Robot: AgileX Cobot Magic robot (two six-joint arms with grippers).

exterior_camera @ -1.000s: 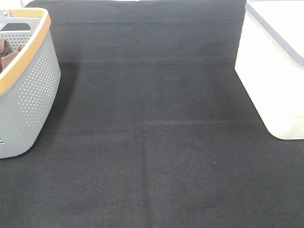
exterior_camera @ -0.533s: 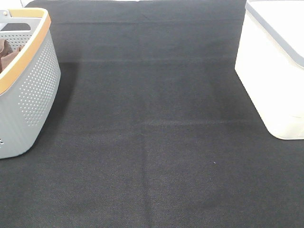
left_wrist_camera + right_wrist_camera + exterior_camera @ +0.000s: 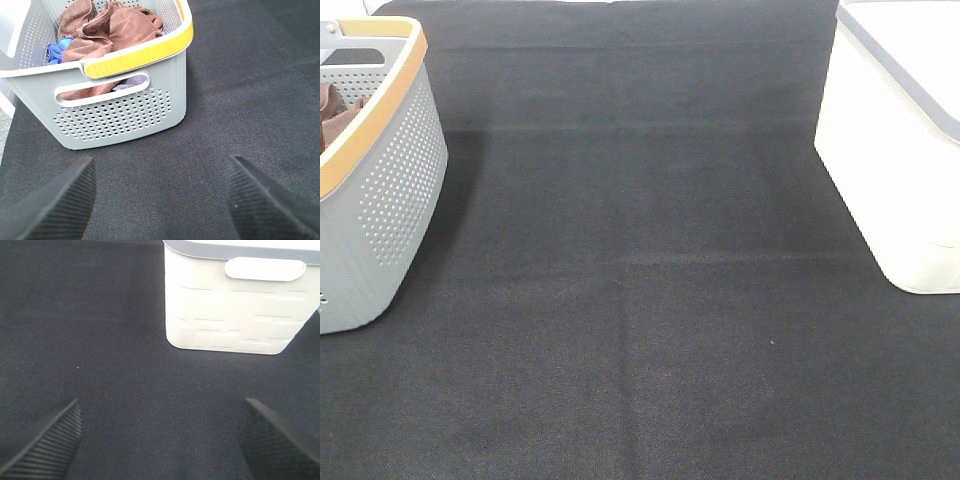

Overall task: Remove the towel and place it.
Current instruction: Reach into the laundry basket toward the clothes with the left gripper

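Jaws of the left gripper (image 3: 160,200) stand wide apart, holding nothing, above the black mat (image 3: 250,100) near the grey perforated basket (image 3: 120,120). The brown towel (image 3: 117,27) lies crumpled inside that basket, touching a blue cloth (image 3: 56,50). The right gripper (image 3: 162,442), spread wider and empty, faces the white bin (image 3: 230,315).
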